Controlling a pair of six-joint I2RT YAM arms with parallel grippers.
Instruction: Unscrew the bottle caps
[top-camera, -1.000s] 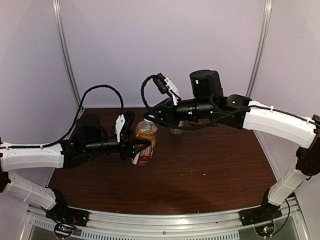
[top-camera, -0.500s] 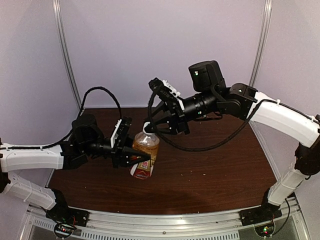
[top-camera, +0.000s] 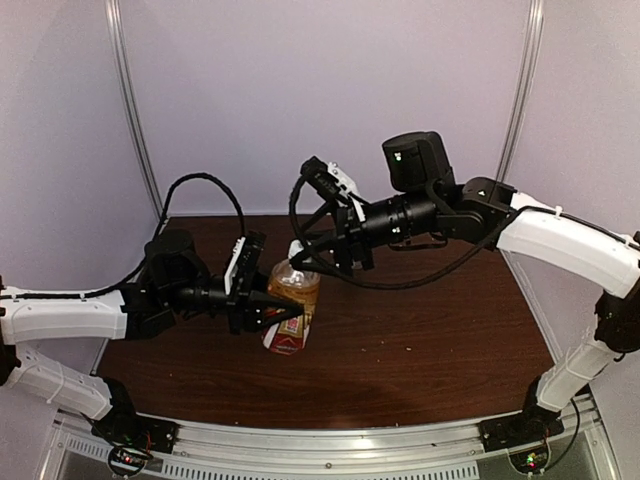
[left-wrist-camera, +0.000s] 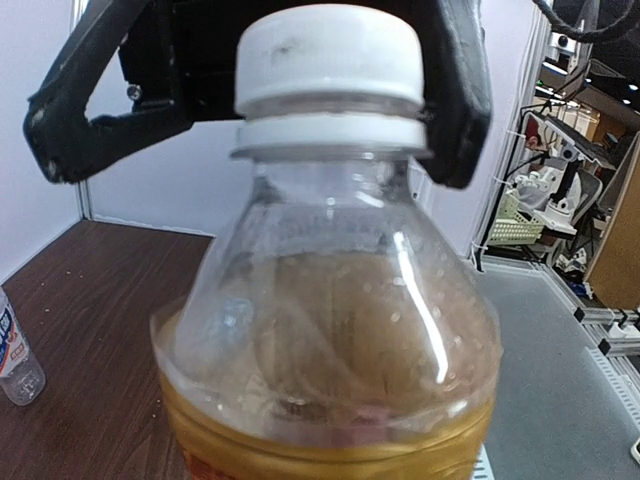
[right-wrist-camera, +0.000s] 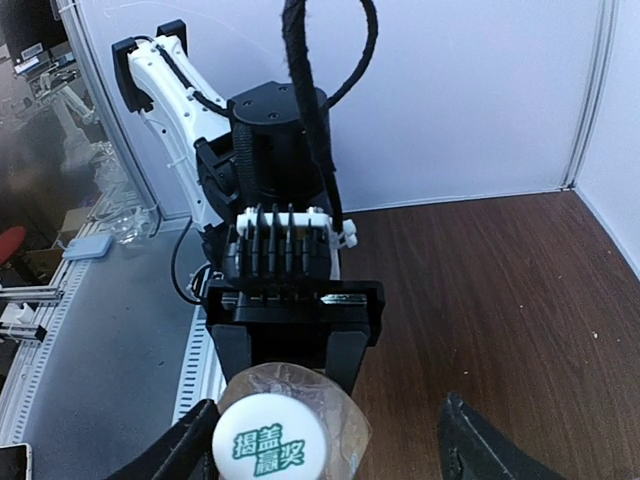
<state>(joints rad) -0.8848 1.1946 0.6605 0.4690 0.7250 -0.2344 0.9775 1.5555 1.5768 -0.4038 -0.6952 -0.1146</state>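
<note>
Amber-brown bottle (top-camera: 292, 300) is pinched about its body by the left gripper (top-camera: 278, 313), whose jaws are pressed onto it. It is held tilted. Its base is clear of the table (top-camera: 430, 330).

Its white cap (left-wrist-camera: 328, 55) sits slightly above the neck ring, with a narrow gap visible. The right gripper (top-camera: 312, 264) hangs at the cap with jaws spread, one finger on either side and neither seen gripping it.

A clear bottle (left-wrist-camera: 18, 350) stands on the table well apart from the amber-brown bottle, its cap out of frame.

Assessment: the step in hand is the unscrewing of the first cap, and the right jaws are opening for a new grip. The next move calls for the right jaws to close squarely on the cap's side wall, aligned with the tilted neck. A twist follows while the left grip resists — slippage of the bottle is the likely fault.
</note>
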